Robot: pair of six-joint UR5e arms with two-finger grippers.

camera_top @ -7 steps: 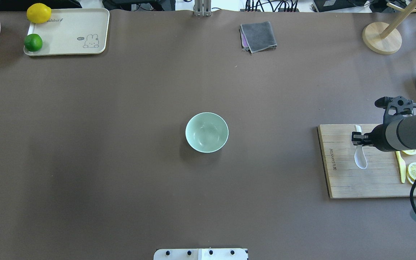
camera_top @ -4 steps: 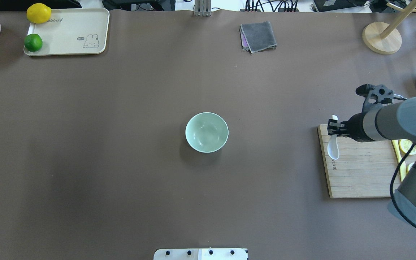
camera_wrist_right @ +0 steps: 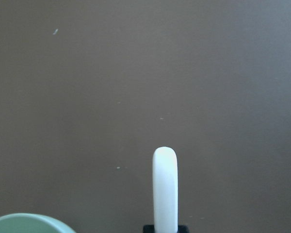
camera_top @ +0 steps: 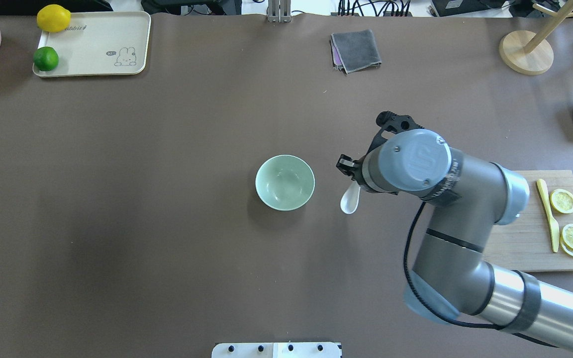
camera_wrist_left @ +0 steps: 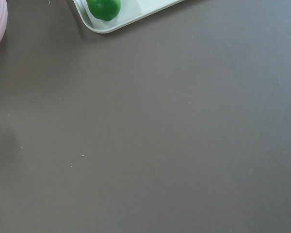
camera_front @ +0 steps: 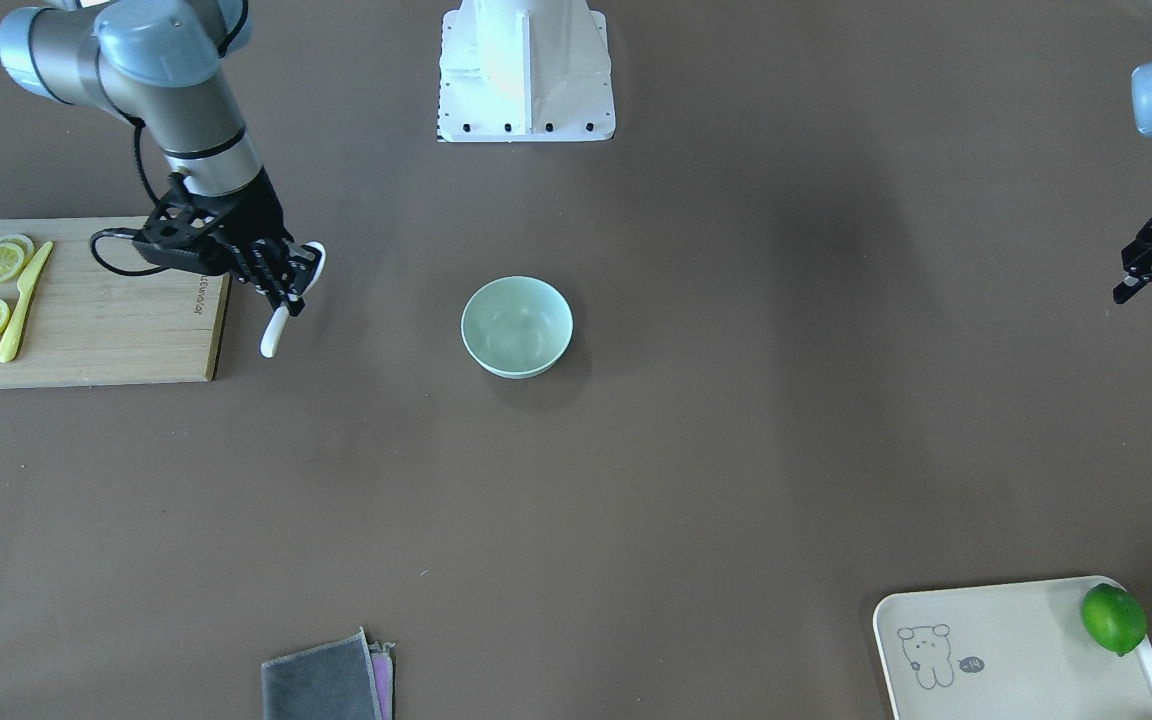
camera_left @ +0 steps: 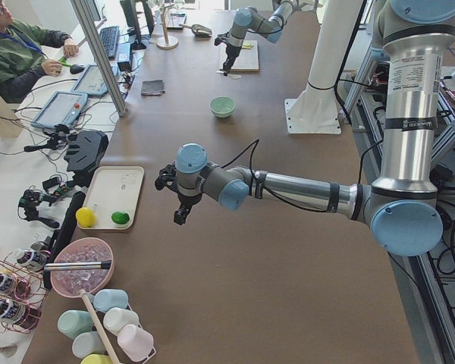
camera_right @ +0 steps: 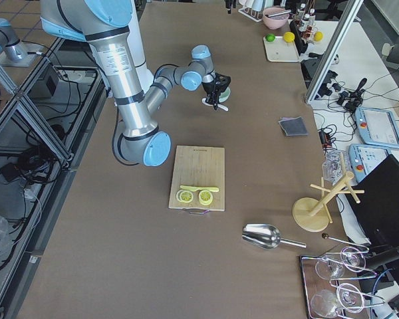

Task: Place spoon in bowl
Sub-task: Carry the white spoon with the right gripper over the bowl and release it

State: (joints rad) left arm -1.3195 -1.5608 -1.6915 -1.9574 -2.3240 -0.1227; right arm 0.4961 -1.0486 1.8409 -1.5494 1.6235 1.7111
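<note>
The bowl (camera_top: 285, 182) stands upright and empty near the middle of the table (camera_top: 167, 223), with bare brown surface all round its rim. The right gripper (camera_top: 347, 168) hangs just to the bowl's right in the overhead view, its jaws clamped tight on the handle of the spoon (camera_top: 350, 201). The spoon is held up off the table and is not over the bowl. Its scoop dips toward the robot's side, and its handle end sticks out the other way, past the jaws. A narrow strip of bare table lies between the scoop and the bowl's right rim, so the two do not touch. In the right wrist view the handle runs straight ahead over bare table. The bowl's rim curves into the lower left corner there, apart from the handle.

Farther to the bowl's right, beyond the arm, lies the cutting board (camera_top: 505, 238). The arm covers the board's edge nearest the bowl. A yellow knife (camera_top: 547, 214) and lemon slices (camera_top: 563, 201) lie along the board's edge farthest from the bowl. Well beyond the bowl, near the table's far edge, lies a folded grey cloth (camera_top: 356, 49).

Far to the bowl's left, at the back corner, a tray (camera_top: 92, 44) holds a lime (camera_top: 46, 58) at its rim. The left gripper (camera_left: 180, 216) hangs well to the bowl's left, over bare table well short of the tray. Its jaws are wide apart.
</note>
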